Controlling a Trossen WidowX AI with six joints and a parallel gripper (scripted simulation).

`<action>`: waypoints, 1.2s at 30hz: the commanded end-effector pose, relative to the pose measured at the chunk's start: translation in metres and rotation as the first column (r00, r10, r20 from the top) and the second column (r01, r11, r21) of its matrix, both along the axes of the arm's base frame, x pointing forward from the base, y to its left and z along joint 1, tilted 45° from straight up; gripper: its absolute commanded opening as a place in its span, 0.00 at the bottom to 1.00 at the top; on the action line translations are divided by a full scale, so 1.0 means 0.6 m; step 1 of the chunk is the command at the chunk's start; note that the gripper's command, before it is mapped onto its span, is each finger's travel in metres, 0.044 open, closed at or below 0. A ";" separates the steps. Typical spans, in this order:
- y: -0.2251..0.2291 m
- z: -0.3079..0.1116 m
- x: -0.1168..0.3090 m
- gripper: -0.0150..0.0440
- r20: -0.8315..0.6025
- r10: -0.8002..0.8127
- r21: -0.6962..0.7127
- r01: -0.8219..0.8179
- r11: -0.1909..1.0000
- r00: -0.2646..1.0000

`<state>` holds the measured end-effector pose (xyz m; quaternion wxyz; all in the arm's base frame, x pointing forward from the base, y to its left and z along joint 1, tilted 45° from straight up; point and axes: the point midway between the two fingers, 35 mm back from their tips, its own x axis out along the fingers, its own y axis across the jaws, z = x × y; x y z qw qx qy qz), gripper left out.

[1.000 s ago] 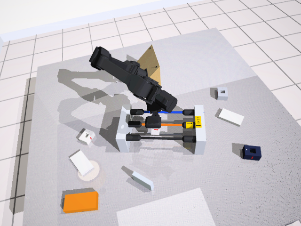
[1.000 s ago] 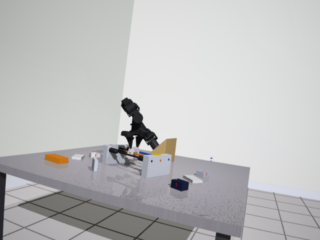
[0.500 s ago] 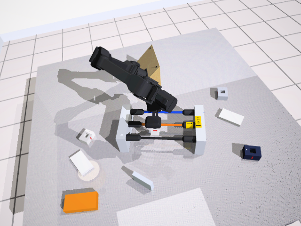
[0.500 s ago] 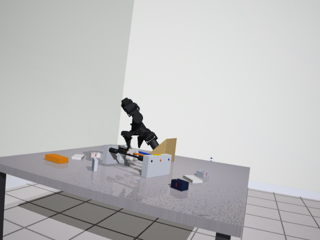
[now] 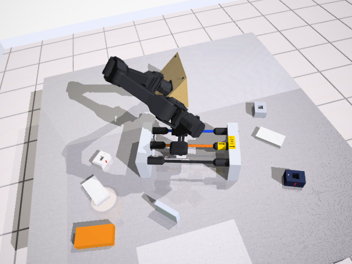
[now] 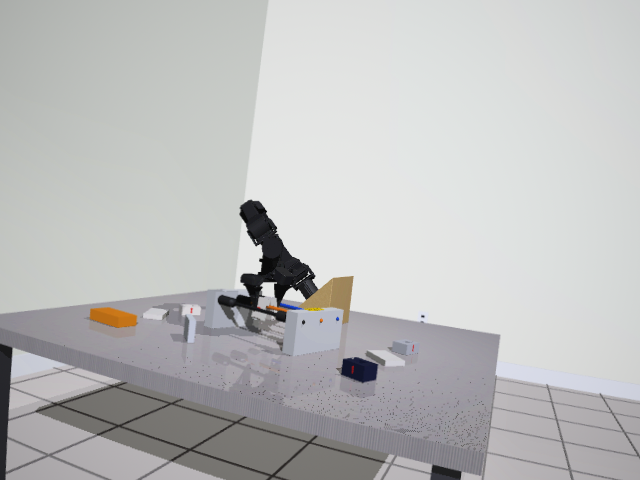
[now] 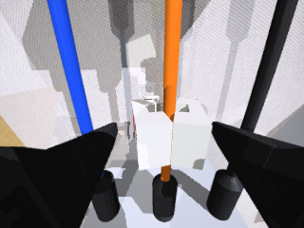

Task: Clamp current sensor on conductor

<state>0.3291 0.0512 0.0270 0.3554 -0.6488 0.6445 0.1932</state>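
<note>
The orange conductor [image 5: 201, 146] [image 7: 173, 43] runs in the middle of the rack, and the yellow LOAD label [image 5: 231, 142] is at its right end in the top view. The white sensor [image 7: 154, 142] [image 6: 267, 297] sits round the orange conductor. Its two halves stand side by side, meeting along the near face; whether it is latched cannot be told. A red mark shows on its left side in the wrist view; the arrow's direction is not readable. My gripper [image 7: 164, 126] [image 5: 181, 139] is open, with one fingertip either side of the sensor and apart from it.
Blue [image 7: 68, 62] and black [image 7: 269, 62] conductors flank the orange one between two pale end blocks [image 5: 235, 167]. A tan angled panel [image 5: 177, 73] stands behind. Around lie a navy block [image 5: 295, 183], an orange block [image 5: 95, 236], a grey block [image 5: 260, 113] and several white pieces.
</note>
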 end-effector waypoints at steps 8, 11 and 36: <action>-0.015 -0.014 0.005 1.00 0.008 0.011 -0.003 -0.011 1.000 1.000; -0.021 -0.019 0.006 1.00 0.008 0.011 -0.003 -0.011 1.000 1.000; -0.031 -0.031 0.008 0.76 0.013 0.008 0.003 -0.008 1.000 1.000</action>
